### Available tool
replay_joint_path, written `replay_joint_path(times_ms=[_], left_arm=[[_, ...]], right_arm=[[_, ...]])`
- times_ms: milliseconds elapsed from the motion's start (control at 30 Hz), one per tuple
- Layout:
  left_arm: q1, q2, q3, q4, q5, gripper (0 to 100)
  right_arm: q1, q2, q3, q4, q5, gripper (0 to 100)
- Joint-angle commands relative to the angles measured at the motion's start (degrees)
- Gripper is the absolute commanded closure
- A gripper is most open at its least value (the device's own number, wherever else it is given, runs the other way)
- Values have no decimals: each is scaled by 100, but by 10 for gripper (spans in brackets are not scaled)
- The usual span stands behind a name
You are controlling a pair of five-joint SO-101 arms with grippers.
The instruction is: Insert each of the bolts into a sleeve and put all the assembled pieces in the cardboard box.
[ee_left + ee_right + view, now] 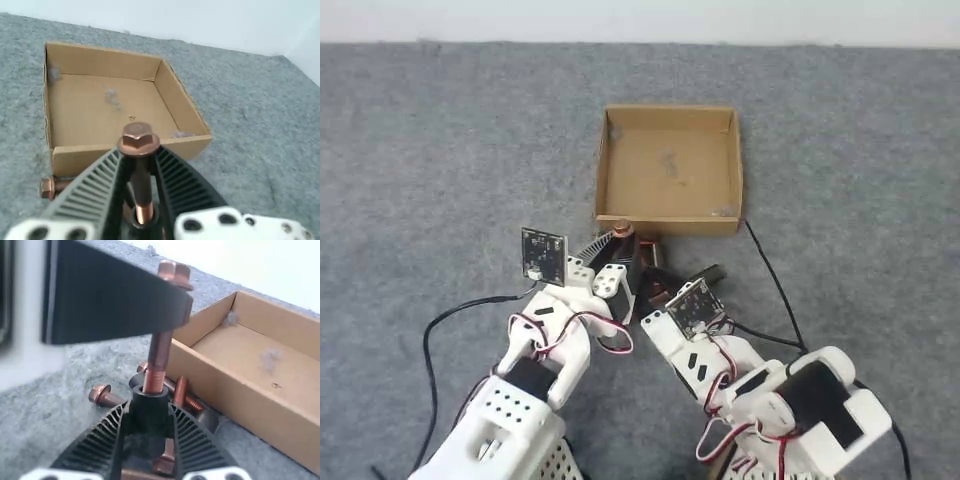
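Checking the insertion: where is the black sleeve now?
In the right wrist view the black sleeve sits in the right pincer, just short of the cardboard box, with the left pincer's bolt tip in its top.

The bolt (140,170) clamped in my left gripper (139,155) runs down into the sleeve (149,407). The sleeve's lower end is buried between the ribbed jaws of my right gripper (149,414). Seen from my right wrist, one left finger (110,310) is a dark blur across the bolt's upper shank. A loose bolt (48,187) loses its shank behind my left jaw. Behind the sleeve lie perhaps three more bolts (181,392), overlapping. The cardboard box (260,385) is cut by the edge. From above, my high camera covers both sets of jaws.
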Motion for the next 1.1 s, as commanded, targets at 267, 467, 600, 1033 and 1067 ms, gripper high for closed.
replay_joint_path(times_ms=[267, 467, 600, 1033, 1067], left_arm=[[18, -1178, -75, 1820, -97, 990], [510, -1292, -75, 2549, -97, 988], [387, -1327, -75, 2541, -88, 983], [220, -1336, -75, 2576, 97, 834], [220, -1336, -75, 2576, 88, 832]], right_arm=[[224, -347, 88, -233, 105, 993], [338, -347, 70, -251, 105, 993], [347, -347, 70, -251, 97, 993], [356, -347, 70, -251, -158, 993], [356, -347, 70, -233, -158, 993]])
